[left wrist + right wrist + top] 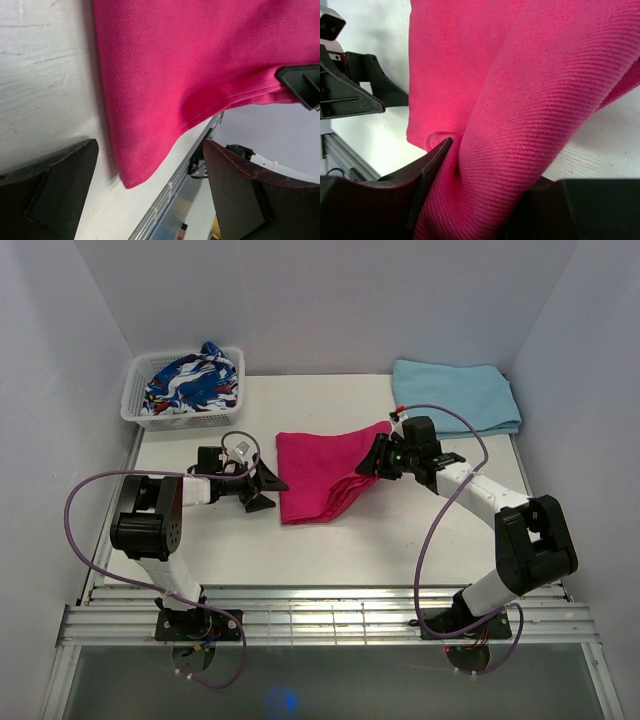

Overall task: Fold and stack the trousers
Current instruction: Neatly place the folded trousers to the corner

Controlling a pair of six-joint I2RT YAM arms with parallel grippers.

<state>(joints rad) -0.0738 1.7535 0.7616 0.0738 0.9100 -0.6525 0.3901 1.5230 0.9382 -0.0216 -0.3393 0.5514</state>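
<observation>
Pink trousers (320, 475) lie partly folded in the middle of the tabletop (350, 550). Left jaws are spread wide and hold nothing, just beside the left edge of the trousers. Right jaws squeeze the right side of the trousers and lift it a little. It looks like a fold is half done. Next, that right side should go over to the left edge, lie flat, then be let go
</observation>
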